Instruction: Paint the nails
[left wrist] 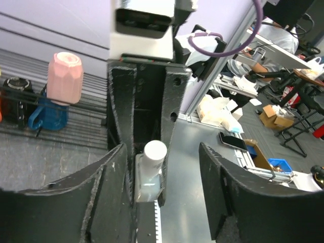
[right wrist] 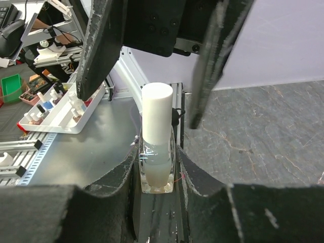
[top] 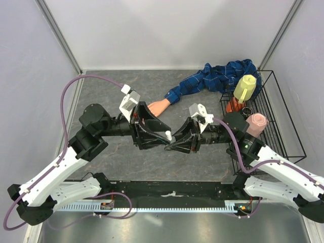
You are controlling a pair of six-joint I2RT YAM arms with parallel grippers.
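Pinched upright between the dark fingers of the right hand (right wrist: 158, 174), a small clear bottle (right wrist: 157, 162) with a white cap (right wrist: 156, 109) is presented to the left hand (left wrist: 163, 152), whose fingers are spread on either side of the cap without being seen to touch it. With the cap on and no brush drawn, the task is judged barely begun: uncapping and all the painting are left. The nails themselves cannot be made out; the peach mannequin hand (top: 158, 106), sticking from a blue plaid sleeve (top: 202, 83), is laid on the grey marbled desk (top: 116, 162) just beyond the left hand, its fingertips hidden. The desk is enclosed by pale panels, a black wire rack (top: 288, 131) is set at the right, and a cluttered workshop is glimpsed outside.
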